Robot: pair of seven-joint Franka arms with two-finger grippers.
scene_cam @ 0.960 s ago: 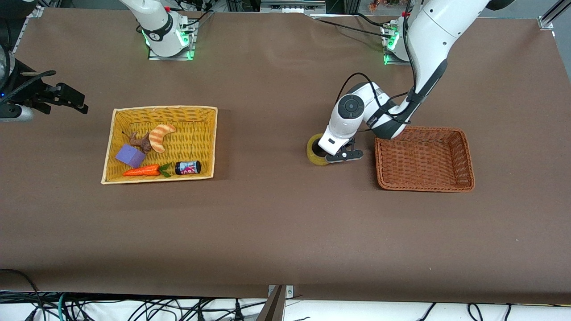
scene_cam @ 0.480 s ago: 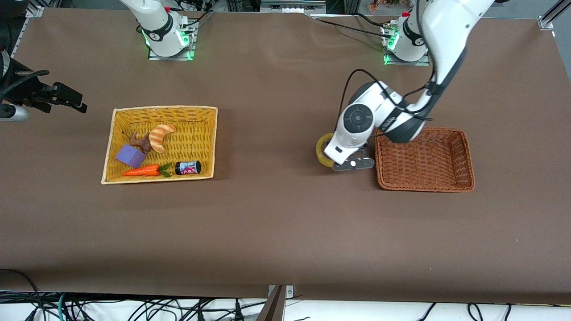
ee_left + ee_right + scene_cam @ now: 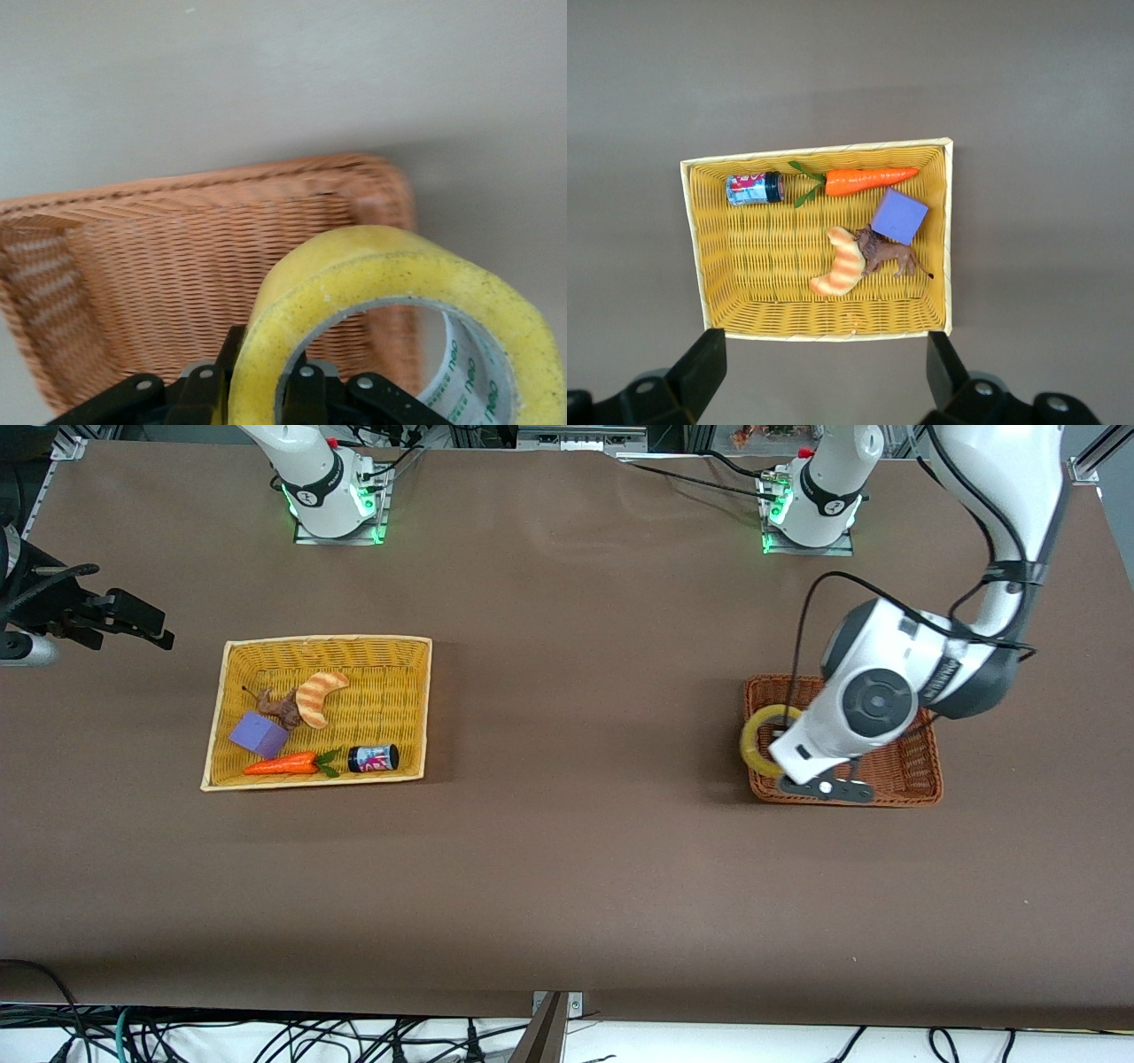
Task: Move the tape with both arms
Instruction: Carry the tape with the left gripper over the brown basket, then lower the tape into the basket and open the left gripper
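The tape [image 3: 754,731], a pale-yellow ring, is held roughly flat in my left gripper [image 3: 783,765]. It hangs over the rim of the brown wicker basket [image 3: 921,710] on the side toward the right arm's end. In the left wrist view the fingers [image 3: 223,359] pinch the tape's wall [image 3: 399,283], one outside and one inside the hole, with the brown basket [image 3: 159,266] below. My right gripper [image 3: 133,622] waits, open and empty, over the table at the right arm's end, beside the yellow basket [image 3: 266,645]. Its fingers [image 3: 700,367] stand wide apart.
The yellow basket [image 3: 693,257] holds an orange-striped croissant toy [image 3: 319,696], a purple cube [image 3: 258,734], a carrot [image 3: 282,763], a small can [image 3: 373,758] and a brown animal toy [image 3: 279,707]. Brown table surface lies between the two baskets.
My left gripper has lifted the tape off the table and carried it toward the left arm's end, to over the brown basket's rim. The right arm has barely moved.
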